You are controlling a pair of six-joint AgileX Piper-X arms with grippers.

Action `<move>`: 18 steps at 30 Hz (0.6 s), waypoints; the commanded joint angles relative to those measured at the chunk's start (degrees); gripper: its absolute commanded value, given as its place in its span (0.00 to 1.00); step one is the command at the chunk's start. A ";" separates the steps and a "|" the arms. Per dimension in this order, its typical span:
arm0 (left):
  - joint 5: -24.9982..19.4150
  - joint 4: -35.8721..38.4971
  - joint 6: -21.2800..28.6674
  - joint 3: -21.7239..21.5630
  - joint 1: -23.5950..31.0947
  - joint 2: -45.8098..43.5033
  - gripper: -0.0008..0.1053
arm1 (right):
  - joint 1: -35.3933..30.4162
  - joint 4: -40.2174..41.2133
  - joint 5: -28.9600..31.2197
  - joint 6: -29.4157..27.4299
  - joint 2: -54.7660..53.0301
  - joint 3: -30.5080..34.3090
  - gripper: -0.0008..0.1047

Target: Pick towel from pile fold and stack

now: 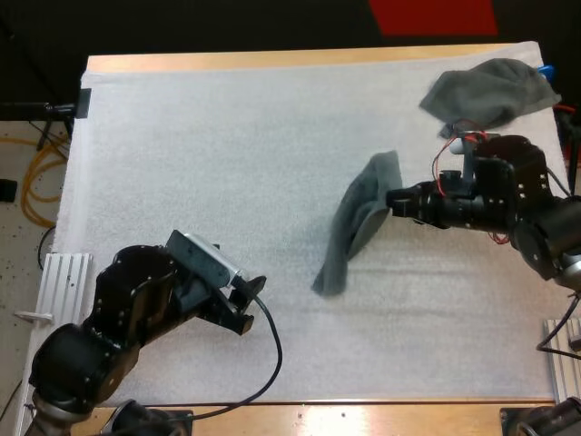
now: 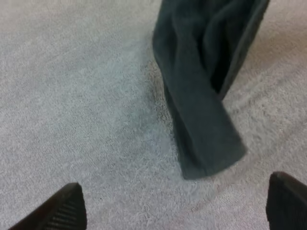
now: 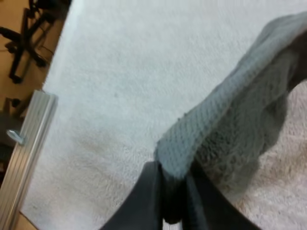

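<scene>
A dark grey-green towel (image 1: 356,223) hangs lifted over the middle right of the white mat (image 1: 227,163), its lower end trailing down to the mat. My right gripper (image 1: 392,202) is shut on the towel's upper edge; in the right wrist view its fingers (image 3: 151,201) pinch the towel's (image 3: 230,139) fold from both sides. A second, crumpled towel (image 1: 490,93) lies at the mat's far right corner. My left gripper (image 1: 247,309) is raised high at the near left, open; the left wrist view has its fingertips (image 2: 60,211) standing wide apart short of the hanging towel's (image 2: 201,115) lower end.
Aluminium rails lie at the table's left edge (image 1: 64,272) and near right edge (image 1: 563,341). A black clamp (image 1: 54,109) sits at the far left corner of the mat. Open mat stretches across the far left and centre.
</scene>
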 commanded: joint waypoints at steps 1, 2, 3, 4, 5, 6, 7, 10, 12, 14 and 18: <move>0.11 -0.31 -0.70 -0.43 -0.10 -0.81 0.70 | -0.17 -0.10 1.54 -0.02 0.23 -0.10 0.01; 0.11 -0.31 -0.70 -0.43 -0.10 -1.38 0.70 | -0.17 0.06 5.24 -0.20 0.22 -0.10 0.01; 0.11 -0.18 -0.70 -0.43 -0.10 -1.68 0.70 | -0.17 0.05 7.10 -0.20 0.09 -0.20 0.01; 0.11 0.06 -0.70 -0.43 -0.10 -2.24 0.70 | -0.17 0.05 10.34 -0.20 -0.11 -0.43 0.01; 0.11 0.32 -0.70 -0.43 -0.10 -2.93 0.70 | -0.17 0.05 13.79 -0.80 -0.40 -0.94 0.01; 0.11 0.43 -0.70 -0.43 -0.10 -3.29 0.70 | -0.17 0.05 15.26 -1.25 -0.56 -1.20 0.01; 0.11 0.65 -0.70 -0.43 -0.10 -4.01 0.70 | -0.17 0.05 17.87 -2.68 -0.80 -2.10 0.01; 0.00 0.68 -0.70 -0.43 -0.10 -5.58 0.70 | -0.17 0.96 23.77 -6.53 -1.13 -5.63 0.01; -0.29 0.68 -0.70 -0.43 -0.10 -6.34 0.70 | -0.17 2.60 28.30 -9.06 -1.15 -8.17 0.01; -0.29 0.68 -0.70 -0.43 -0.10 -6.78 0.70 | -0.17 4.69 34.01 -12.88 -1.15 -11.61 0.01; -0.29 0.68 -0.70 -0.43 -0.10 -6.77 0.70 | -0.17 6.85 36.23 -13.96 -1.15 -13.14 0.01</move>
